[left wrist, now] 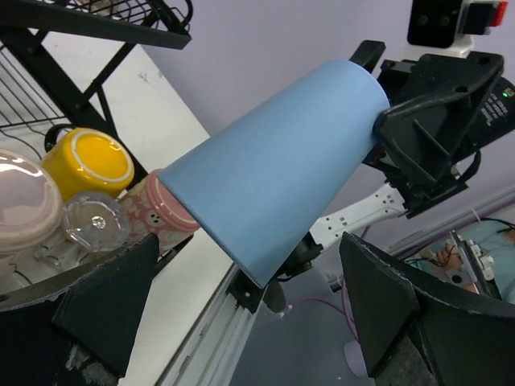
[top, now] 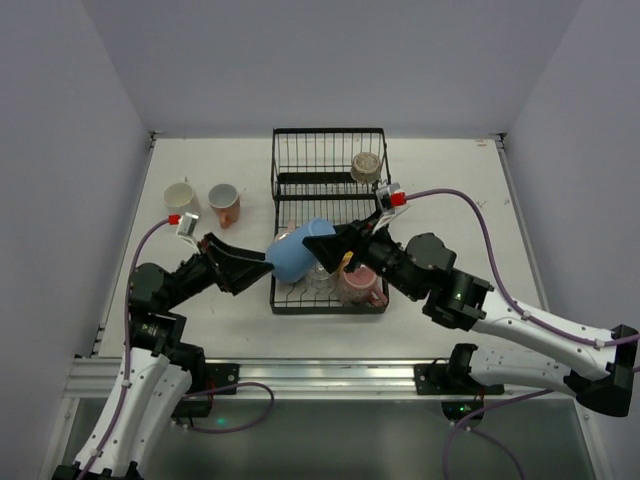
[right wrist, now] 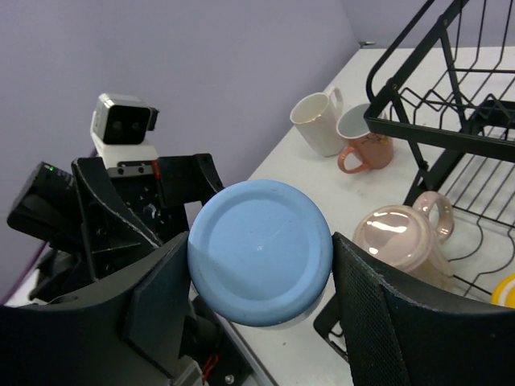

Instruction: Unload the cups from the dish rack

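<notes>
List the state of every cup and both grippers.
blue cup: lifted sideways, gripped at its base.
right gripper: shut on blue cup.
left gripper: open, flanking its rim end.
white cup: upright on the table.
salmon mug: upright on the table.
pale pink cup: upside down in the dish rack.
grey-beige cup: on its upper shelf.

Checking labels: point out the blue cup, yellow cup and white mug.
blue cup (top: 298, 252), top view, its side
yellow cup (left wrist: 88, 163), left wrist view, its ringed end
white mug (top: 181, 197), top view, its open mouth
</notes>
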Motion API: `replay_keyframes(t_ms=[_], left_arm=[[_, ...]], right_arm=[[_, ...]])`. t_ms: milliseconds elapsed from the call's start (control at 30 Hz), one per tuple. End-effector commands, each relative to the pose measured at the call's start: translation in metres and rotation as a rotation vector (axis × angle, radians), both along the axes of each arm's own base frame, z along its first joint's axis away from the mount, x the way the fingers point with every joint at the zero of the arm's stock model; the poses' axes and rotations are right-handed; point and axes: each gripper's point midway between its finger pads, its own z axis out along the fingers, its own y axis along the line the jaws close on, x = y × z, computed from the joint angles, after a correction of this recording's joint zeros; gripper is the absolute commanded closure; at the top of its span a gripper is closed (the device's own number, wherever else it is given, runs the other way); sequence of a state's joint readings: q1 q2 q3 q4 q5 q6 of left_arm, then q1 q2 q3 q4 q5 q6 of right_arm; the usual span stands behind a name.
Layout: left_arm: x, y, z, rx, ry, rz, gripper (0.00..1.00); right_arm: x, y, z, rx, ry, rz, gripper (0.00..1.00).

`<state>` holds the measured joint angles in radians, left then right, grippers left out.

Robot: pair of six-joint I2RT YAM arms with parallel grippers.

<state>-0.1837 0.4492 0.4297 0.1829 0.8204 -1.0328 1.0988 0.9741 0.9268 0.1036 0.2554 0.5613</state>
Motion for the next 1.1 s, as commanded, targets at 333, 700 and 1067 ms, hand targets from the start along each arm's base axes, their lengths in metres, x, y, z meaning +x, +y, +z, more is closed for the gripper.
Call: replay_keyframes(t_ms=[333,700,1067], left_arm=[[-0.041,-0.007,0.041,-0.143,-0.055,-0.179,0.24],[-0.015,0.005,0.073,-0.098,-0.206,0.028,1.00],[0.054,0.090,0.039,0.567,0.000,0.555,1.00]], right_arm=[[-0.002,0.025,0.035,0.268,0.048,0.085,0.74],[-0.009,0.054,0.009,0.312,0.158,0.205,0.43],[-0.008,-0.017,-0.030,0.037,0.116,0.052,0.01]])
